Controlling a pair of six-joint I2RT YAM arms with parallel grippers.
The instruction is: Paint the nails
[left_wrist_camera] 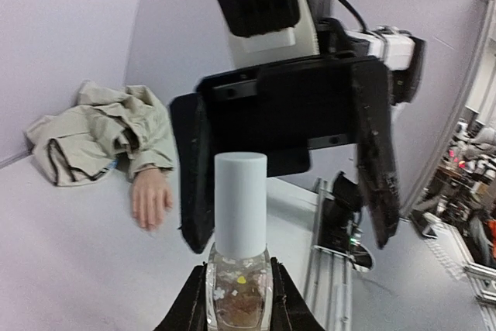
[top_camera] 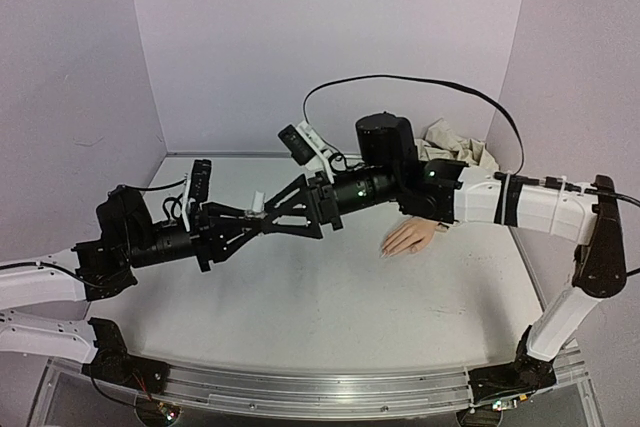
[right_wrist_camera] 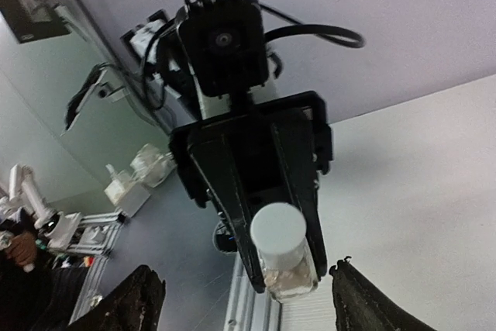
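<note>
My left gripper [top_camera: 245, 219] is shut on a small clear bottle [left_wrist_camera: 239, 296] with a white cap [left_wrist_camera: 240, 205], holding it above the table. My right gripper [top_camera: 287, 211] is open, facing the left one, its fingers [left_wrist_camera: 378, 153] still short of the cap. In the right wrist view the bottle [right_wrist_camera: 283, 252] appears beyond my right gripper's [right_wrist_camera: 248, 308] spread jaws. The pale mannequin hand [top_camera: 410, 237] lies palm down on the table at the right, in a beige sleeve. Its nails [left_wrist_camera: 147, 221] are too small to make out.
The crumpled beige jacket [top_camera: 455, 145] lies against the back wall at the right, but at the left in the left wrist view [left_wrist_camera: 101, 133]. A black cable [top_camera: 420, 82] loops above the right arm. The white table [top_camera: 320, 297] is walled on three sides.
</note>
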